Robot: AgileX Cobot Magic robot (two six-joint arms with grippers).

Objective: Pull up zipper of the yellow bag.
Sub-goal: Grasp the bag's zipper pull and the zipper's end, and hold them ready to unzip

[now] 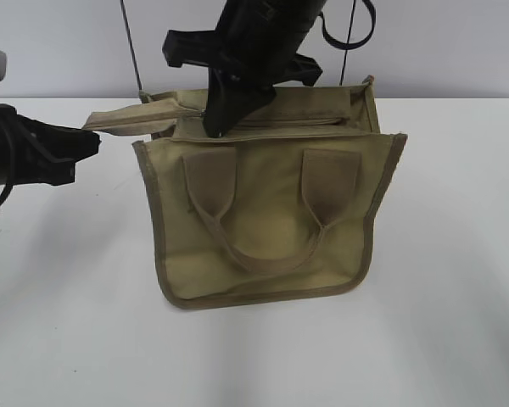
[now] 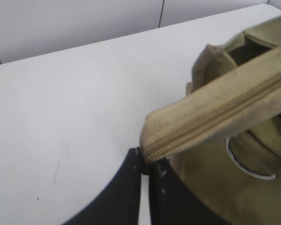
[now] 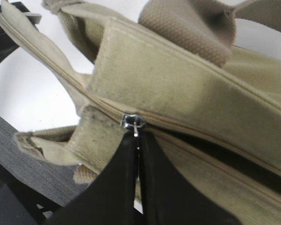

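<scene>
Two fingers (image 3: 131, 154), right: pinching the silver pull (image 3: 132, 122) of the zipper (image 3: 187, 129).
Left fingers (image 2: 131, 183): clamping the yellow bag (image 1: 263, 212) panel's end.

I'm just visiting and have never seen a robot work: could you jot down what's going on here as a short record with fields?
bag: yellow bag, upright on the white table
zipper: zipper along the top panel
pull: silver pull, pinched by the right gripper, jaws shut on it
left gripper: left gripper, jaws shut on the zipper strip's end
handle: looped handle hanging down the front
</scene>
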